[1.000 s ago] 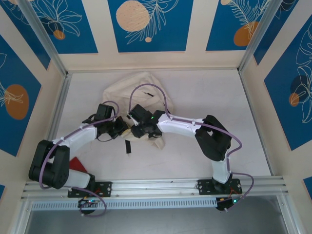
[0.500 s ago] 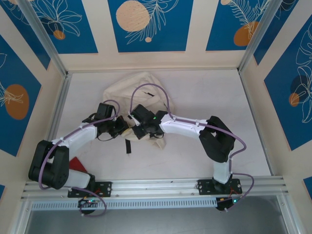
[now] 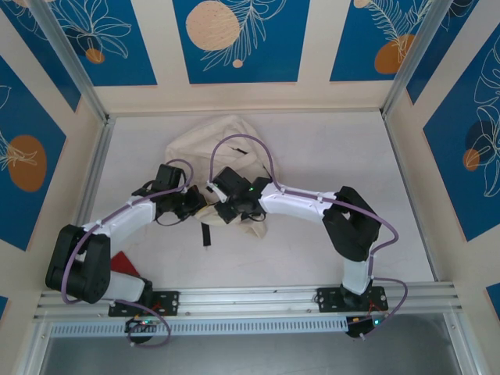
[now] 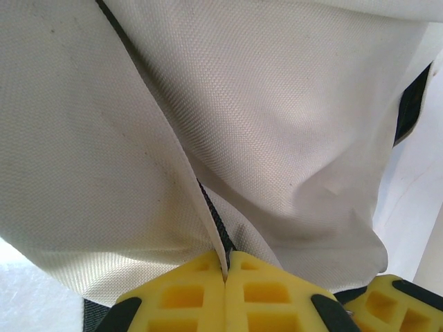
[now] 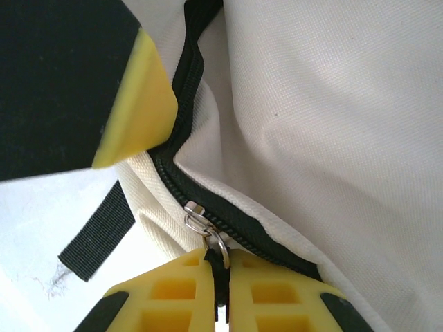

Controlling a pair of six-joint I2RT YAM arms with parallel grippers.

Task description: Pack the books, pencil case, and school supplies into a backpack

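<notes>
Backpack (image 3: 212, 141) — left gripper (image 4: 225, 270) pinches fabric (image 4: 277, 124); right gripper (image 5: 220, 282) clamps zip pull (image 5: 217, 250).

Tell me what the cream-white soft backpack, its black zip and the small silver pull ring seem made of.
Backpack: woven cloth, likely canvas, matte; visible weave, soft folds. Zip: black, tape looks woven; teeth material unclear. Pull ring: metal, probably; shiny silver glint.

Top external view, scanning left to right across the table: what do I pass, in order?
Left arm's elbow → red object → left gripper → right gripper, both at the backpack → right arm's elbow.
</notes>
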